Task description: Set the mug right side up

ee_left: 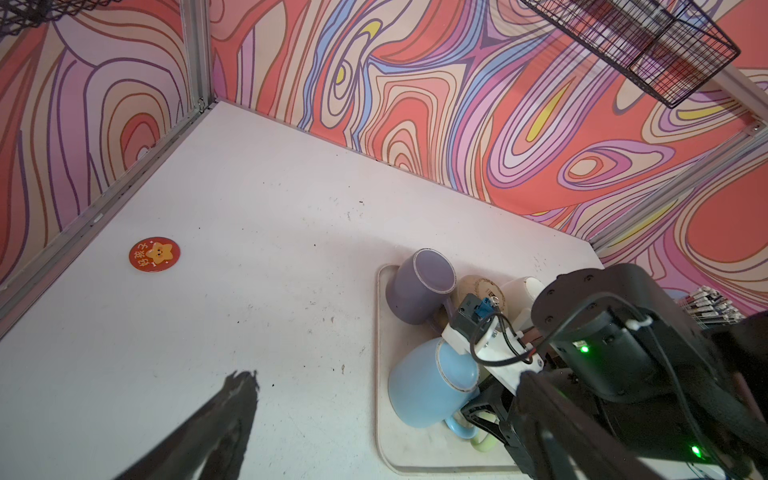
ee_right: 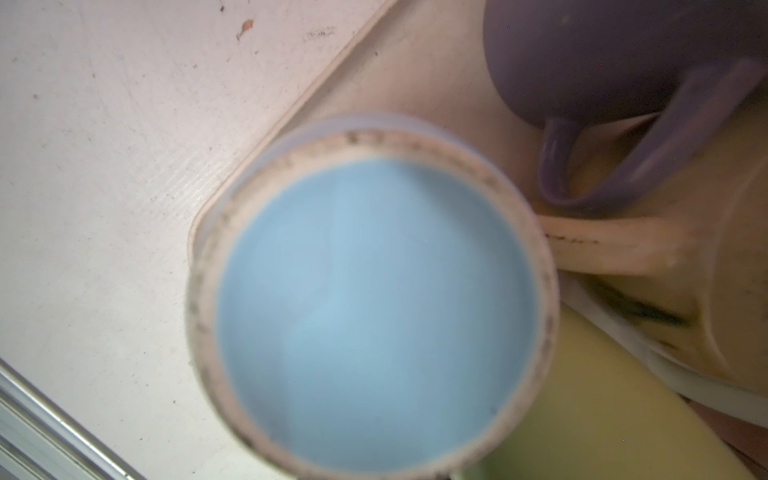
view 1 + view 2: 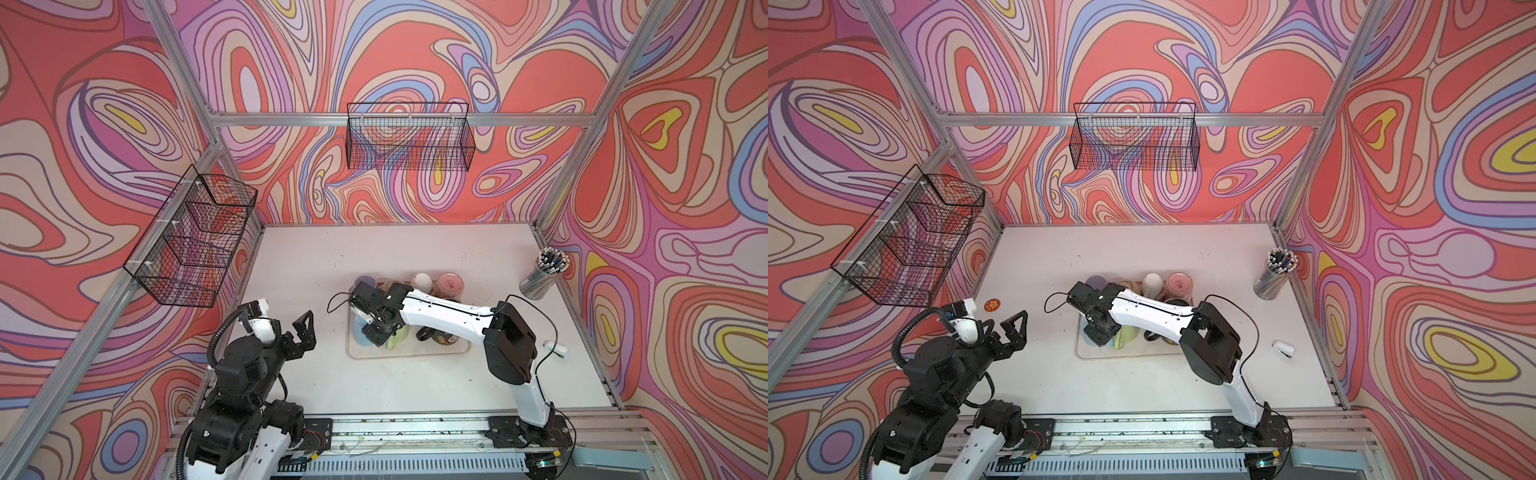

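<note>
A light blue mug (image 3: pixel 359 332) (image 1: pixel 428 382) stands upside down, base up, at the near left corner of a cream tray (image 3: pixel 415 353) (image 1: pixel 415 449). Its pale-ringed base (image 2: pixel 374 311) fills the right wrist view, which shows no fingers. My right gripper (image 3: pixel 376 332) (image 3: pixel 1100 336) (image 1: pixel 482 411) reaches down beside the mug, with its black fingers shut on the mug's handle. My left gripper (image 3: pixel 305 332) (image 3: pixel 1009 332) hangs open and empty over the table left of the tray. Both of its fingers (image 1: pixel 232 411) show in the left wrist view.
The tray also holds upside-down purple (image 3: pixel 363 282), white (image 3: pixel 423 282), pink (image 3: pixel 449 284), green (image 3: pixel 397 338) and dark (image 3: pixel 442 338) mugs. A pen cup (image 3: pixel 542 276) and a white stapler (image 3: pixel 555 347) sit at the right, a red badge (image 1: pixel 153 254) at the left. Wire baskets (image 3: pixel 409 137) (image 3: pixel 195 241) hang on the walls.
</note>
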`<state>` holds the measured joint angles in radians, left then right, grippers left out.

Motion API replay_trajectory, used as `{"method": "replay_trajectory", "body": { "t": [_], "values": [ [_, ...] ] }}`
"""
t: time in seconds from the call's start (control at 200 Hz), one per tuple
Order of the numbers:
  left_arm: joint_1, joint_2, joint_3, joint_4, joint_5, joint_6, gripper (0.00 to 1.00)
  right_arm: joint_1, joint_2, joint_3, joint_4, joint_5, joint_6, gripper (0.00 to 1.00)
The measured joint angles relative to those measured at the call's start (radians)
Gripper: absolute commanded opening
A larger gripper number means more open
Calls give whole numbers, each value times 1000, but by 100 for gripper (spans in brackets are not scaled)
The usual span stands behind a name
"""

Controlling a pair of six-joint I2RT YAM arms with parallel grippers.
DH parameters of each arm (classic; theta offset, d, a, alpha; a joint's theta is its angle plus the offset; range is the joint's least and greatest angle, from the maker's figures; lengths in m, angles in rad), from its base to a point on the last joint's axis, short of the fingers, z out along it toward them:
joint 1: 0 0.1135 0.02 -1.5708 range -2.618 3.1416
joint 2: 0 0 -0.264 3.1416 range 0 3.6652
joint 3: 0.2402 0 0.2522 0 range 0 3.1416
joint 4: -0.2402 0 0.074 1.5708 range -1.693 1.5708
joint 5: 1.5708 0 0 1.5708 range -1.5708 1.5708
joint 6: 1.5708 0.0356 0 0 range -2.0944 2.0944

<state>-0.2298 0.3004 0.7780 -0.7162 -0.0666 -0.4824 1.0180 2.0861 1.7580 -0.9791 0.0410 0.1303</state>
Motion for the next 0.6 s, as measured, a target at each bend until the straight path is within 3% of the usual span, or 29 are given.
{"method": "replay_trajectory", "body": {
  "t": [0.596],
  "values": [
    [0,0,0,0,-1,0,100,-2,-59,-56,51,-26,53,0]
  ]
}}
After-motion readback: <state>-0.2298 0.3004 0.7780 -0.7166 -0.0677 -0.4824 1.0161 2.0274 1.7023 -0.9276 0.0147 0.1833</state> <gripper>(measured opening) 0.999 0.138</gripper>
